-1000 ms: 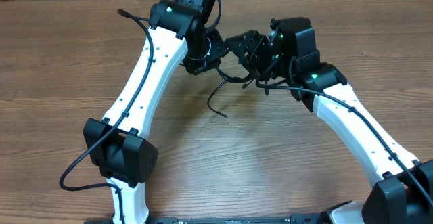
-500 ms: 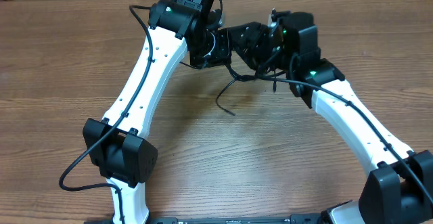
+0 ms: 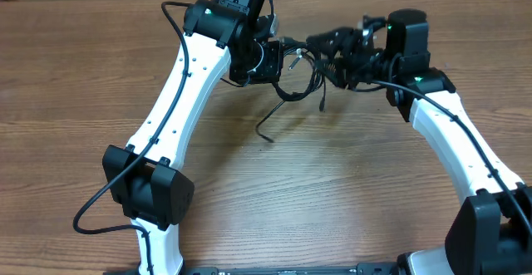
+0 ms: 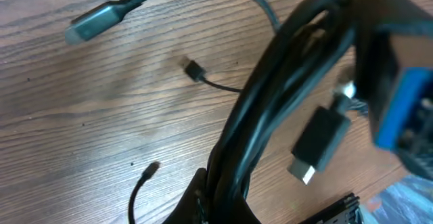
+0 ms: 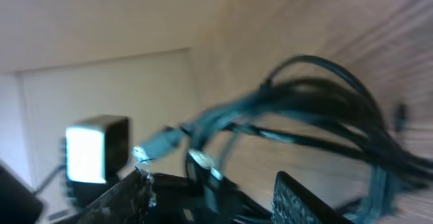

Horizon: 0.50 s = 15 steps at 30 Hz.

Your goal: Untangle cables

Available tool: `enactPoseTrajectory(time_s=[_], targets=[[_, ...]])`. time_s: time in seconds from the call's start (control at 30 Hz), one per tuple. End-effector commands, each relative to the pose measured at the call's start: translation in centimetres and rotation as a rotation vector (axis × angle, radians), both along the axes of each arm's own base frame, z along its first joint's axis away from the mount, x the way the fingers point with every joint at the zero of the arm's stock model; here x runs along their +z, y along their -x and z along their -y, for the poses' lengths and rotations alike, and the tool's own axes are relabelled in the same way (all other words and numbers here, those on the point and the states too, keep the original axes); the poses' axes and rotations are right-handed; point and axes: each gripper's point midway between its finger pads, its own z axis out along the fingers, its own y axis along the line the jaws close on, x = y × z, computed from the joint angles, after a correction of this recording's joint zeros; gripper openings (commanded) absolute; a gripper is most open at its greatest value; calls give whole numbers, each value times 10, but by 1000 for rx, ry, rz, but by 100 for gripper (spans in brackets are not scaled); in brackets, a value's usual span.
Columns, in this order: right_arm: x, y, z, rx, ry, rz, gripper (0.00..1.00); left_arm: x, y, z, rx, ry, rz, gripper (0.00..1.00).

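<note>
The step in hand looked like the pull-apart: the cables (image 4: 260, 122) hung as one thick black bundle off the table (image 3: 83, 84), and no strand was yet free of the rest.

Nearest the robot, on the near side of the left gripper (image 3: 278, 59), one loose end (image 3: 264, 121) hung down above the wood. Just below that gripper a loop sagged in the air. In the left wrist view the bundle rose from between the fingers, which were pressed on it, and a silver-tipped plug (image 4: 314, 146) dangled beside it. A grey plug (image 4: 95, 21) hung over the wood beyond. Strands ran from the left gripper across to the right gripper (image 3: 332, 42), close by on its right. Whether those fingers were pinched or spread I could not tell: the right wrist view was blurred, and from overhead black lay on black.

The next move probably called for drawing the two grips apart slowly, so that the knot would slacken and not tighten, then singling out one strand.

The left arm (image 3: 179, 100) climbed from its near base and bent inward to the left gripper. The right arm (image 3: 449, 142) mirrored it, its wrist level with that gripper, both tools facing each other.
</note>
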Motion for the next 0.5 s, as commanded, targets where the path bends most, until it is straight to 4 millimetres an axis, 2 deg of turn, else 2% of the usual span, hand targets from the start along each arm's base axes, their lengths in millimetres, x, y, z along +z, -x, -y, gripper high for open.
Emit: enactPoseTrajectory(time_s=[0.0,0.23,0.37,0.47], targets=[[3,2,-6,37,67,84,57,4,-1,0,15,7,8,4],[5,4,-19,38,55,74,59,4,2,3,26,19,-11,4],[9,4,-37,13,59,86,58,4,10,7,-2,25,-34,4],[16,-2,-40,-13,39,106,58,2,17,6,-26,11,-48,4]])
